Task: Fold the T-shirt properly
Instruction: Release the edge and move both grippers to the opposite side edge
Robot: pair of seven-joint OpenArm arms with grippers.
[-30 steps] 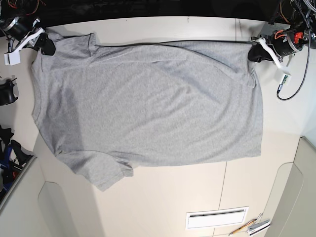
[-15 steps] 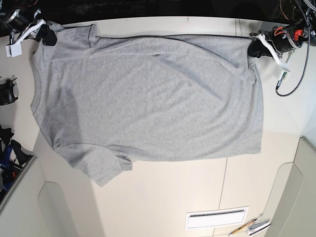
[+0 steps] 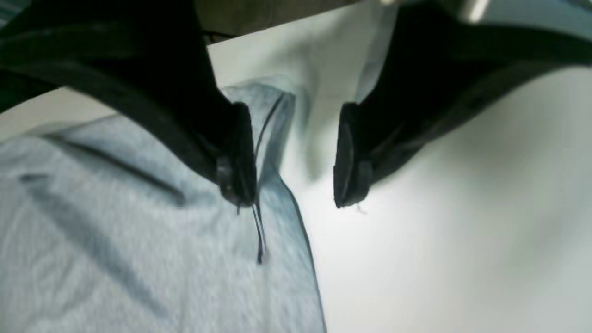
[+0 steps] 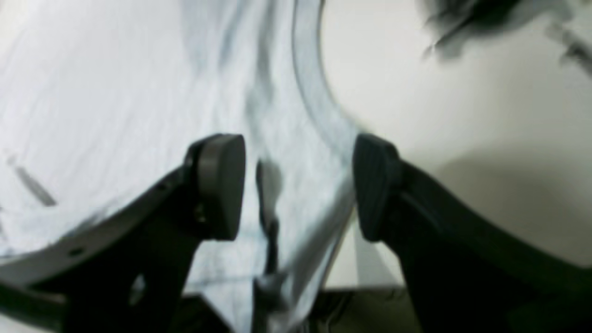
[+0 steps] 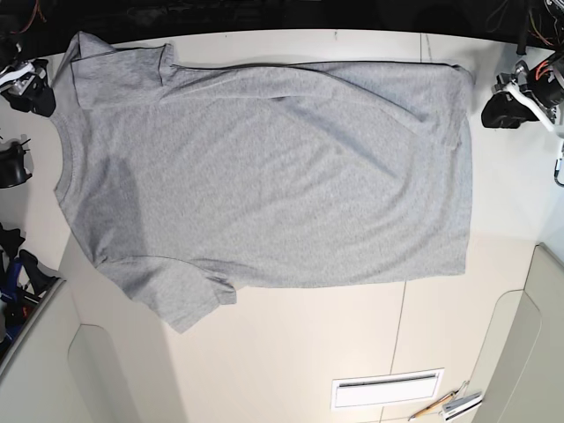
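Note:
The grey T-shirt lies spread flat on the table, plain side up, with the neck at the left, the hem at the right and a sleeve at each left corner. My left gripper is open and empty, just off the shirt's top right hem corner. In the left wrist view the gripper hangs over that corner of the shirt. My right gripper is open and empty beside the top left sleeve. In the right wrist view the gripper hangs over the shirt's edge.
The cream table has a white slotted panel and some pens at the front right. A black cable hangs at the right edge. Dark gear stands along the left edge.
Both grippers have let go of the shirt's far corners and moved outward, away from it. The far edge has dropped and now lies flat on the table.

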